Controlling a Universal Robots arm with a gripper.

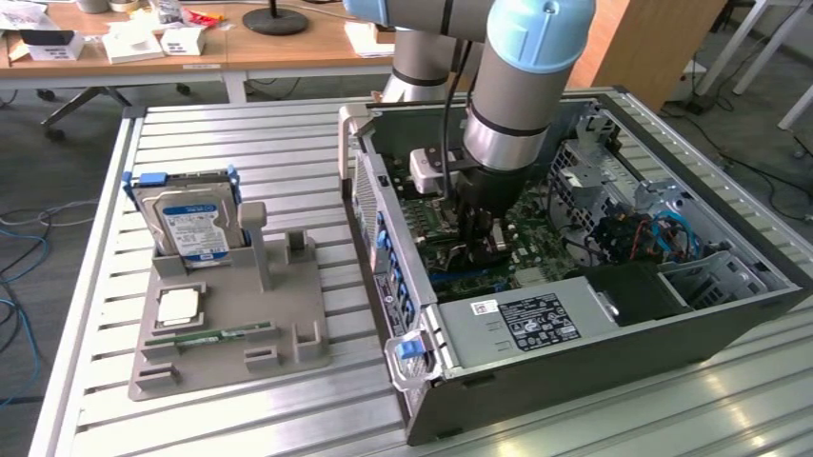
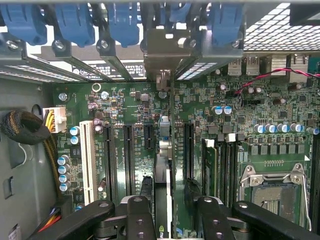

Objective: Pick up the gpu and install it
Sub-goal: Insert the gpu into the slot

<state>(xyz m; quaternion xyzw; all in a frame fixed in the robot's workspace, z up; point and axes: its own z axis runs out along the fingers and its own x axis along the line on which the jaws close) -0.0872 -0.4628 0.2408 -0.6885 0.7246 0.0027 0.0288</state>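
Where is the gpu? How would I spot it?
Look into the open computer case, at the green motherboard inside. The gpu is the thin card standing on edge in a slot, between the open gripper's black fingers; the slots beside it are empty.

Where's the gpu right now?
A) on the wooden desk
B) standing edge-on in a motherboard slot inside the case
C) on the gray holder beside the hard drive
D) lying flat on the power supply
B: the wrist view shows the gpu upright in a slot on the motherboard, with the open pincer straddling it.
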